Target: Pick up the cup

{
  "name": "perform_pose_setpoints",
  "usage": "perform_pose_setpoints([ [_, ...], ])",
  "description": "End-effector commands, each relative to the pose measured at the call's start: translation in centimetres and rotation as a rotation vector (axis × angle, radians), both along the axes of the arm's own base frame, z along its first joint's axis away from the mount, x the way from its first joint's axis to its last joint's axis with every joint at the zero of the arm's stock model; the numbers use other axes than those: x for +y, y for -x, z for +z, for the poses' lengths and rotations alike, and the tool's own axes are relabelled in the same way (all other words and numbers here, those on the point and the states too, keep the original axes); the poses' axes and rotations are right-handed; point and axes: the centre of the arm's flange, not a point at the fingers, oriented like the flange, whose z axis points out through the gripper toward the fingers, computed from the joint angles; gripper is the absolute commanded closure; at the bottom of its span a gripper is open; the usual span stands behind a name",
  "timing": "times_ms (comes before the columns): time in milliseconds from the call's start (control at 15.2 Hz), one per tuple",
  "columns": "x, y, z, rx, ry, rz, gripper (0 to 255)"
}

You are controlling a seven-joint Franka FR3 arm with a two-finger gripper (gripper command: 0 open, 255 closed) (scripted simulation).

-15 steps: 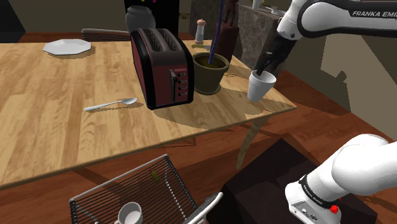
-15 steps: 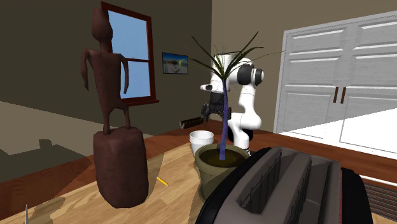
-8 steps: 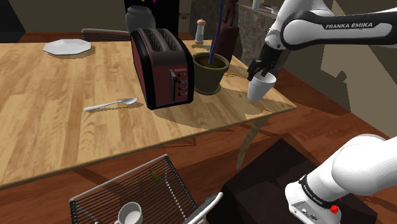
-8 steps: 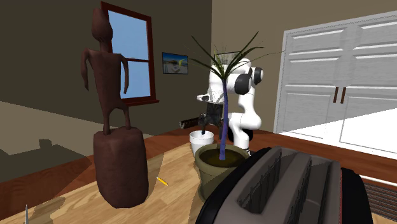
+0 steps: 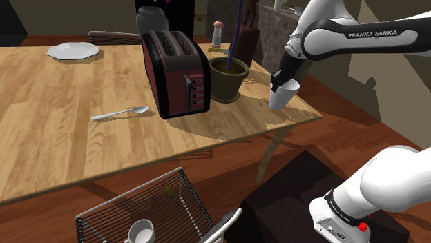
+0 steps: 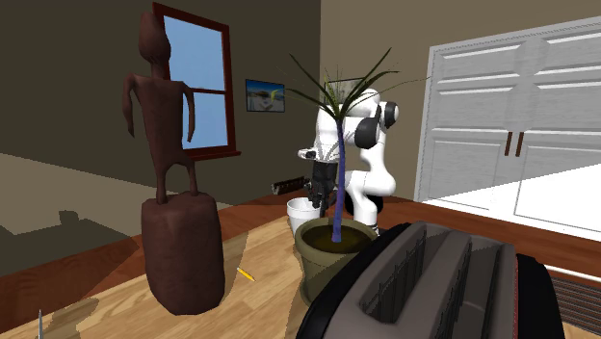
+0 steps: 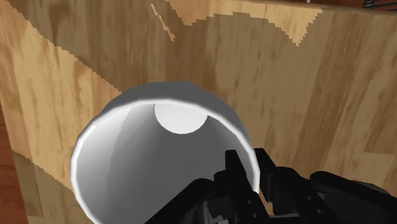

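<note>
Nearest the shoulder camera, we see the arm's dark stand (image 5: 283, 193) at the lower right and a wire basket (image 5: 183, 197) down on the floor. Beyond them lies a wooden worktop (image 5: 55, 138). On it a spoon (image 5: 121, 113) comes first, then a dark red toaster (image 5: 176, 72). Towards the shoulder view's right stands the cup (image 5: 284, 99), plain white and upright, near the worktop's corner and close to its edge. Between toaster and cup, a little farther back, is a dull green pot (image 5: 228, 81) holding a plant. Farthest off, a white plate (image 5: 72, 50) rests at the far left.

The black gripper (image 5: 279, 81) meets the cup at its rim. In the wrist view we look straight down into the cup. One finger is inside, the other outside, and they are clenched on the thin wall between them. We judge that the cup's base rests on the worktop, not yet lifted.

We see no handle. We judge the cup light and stiff, with a smooth wall that could slip in a narrow pinch. Held by one side of the rim, it would hang off-centre and might tilt. A deep, firm hold on the wall and a straight, slow lift seem wise. The pot stands near on one side and the worktop's edge on the other.
</note>
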Motion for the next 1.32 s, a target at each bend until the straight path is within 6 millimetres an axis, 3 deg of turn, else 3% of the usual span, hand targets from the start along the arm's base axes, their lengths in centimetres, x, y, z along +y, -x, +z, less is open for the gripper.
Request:
perform_pose_setpoints([
  [0,0.0,0.0,0.0,0.0,0.0,0.0,255],
  [330,0.0,0.0,0.0,0.0,0.0,0.0,255],
  [1254,0.0,0.0,7.4,0.0,0.0,0.0,255],
])
